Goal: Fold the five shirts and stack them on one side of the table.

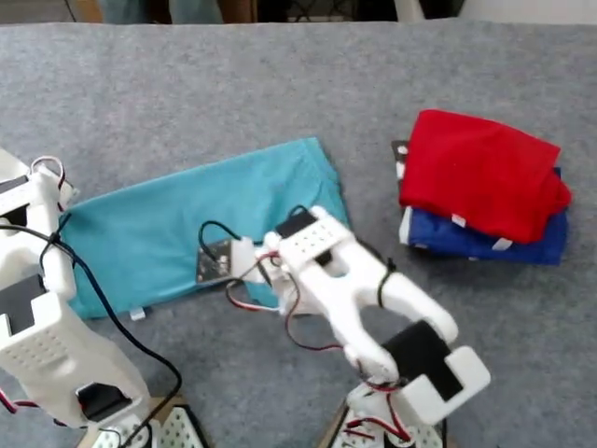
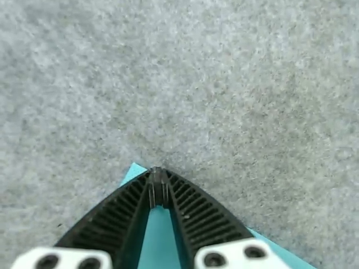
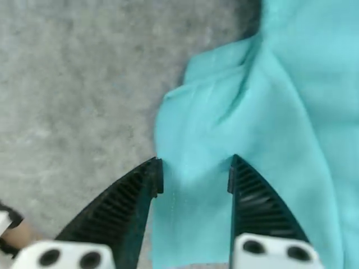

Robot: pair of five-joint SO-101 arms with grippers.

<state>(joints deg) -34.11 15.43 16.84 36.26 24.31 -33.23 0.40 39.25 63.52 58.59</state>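
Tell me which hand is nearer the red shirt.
Right. The right hand hangs open over the teal shirt's near edge, mid-table; the left hand pinches that shirt's corner farthest from the red shirt.

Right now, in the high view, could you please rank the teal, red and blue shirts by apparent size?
1. teal shirt
2. red shirt
3. blue shirt, mostly hidden under the red one, so its rank is unsure

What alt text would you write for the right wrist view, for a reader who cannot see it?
The open right gripper sits over the edge of a turquoise shirt, which lies creased on the grey table cover.
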